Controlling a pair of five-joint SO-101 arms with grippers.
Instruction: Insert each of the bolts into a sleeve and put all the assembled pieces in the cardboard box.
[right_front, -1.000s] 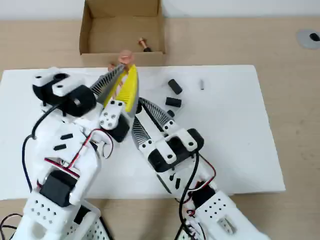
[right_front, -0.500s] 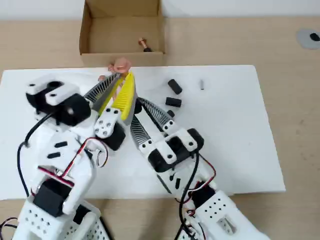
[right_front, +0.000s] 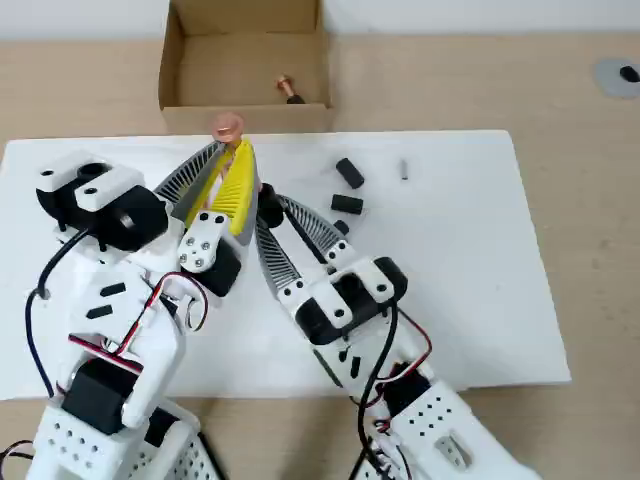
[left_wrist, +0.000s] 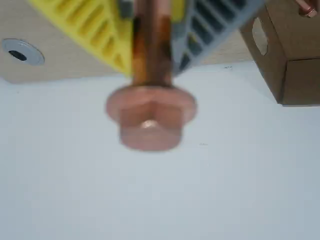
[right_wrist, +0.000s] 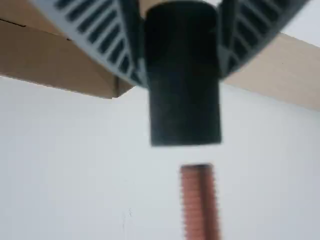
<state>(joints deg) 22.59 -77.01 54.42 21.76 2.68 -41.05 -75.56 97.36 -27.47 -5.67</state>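
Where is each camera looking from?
High view: fixed above, looking down at the white mat, cardboard box and both arms, left gripper and right gripper.
Left wrist view: on that wrist, facing along its fingers to the held copper bolt.
Right wrist view: on that wrist, facing along its fingers to the held black sleeve.
High and left wrist views share the copper bolt and cardboard box.

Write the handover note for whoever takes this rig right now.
Left claw: shut on a copper bolt, gripped by the shank with the head sticking out.
Right claw: shut on a black sleeve. A threaded end sits just off the sleeve's mouth, not inserted.
Done: one piece lies in the cardboard box.
Left: join this pair and box it. Two loose sleeves lie on the white mat.
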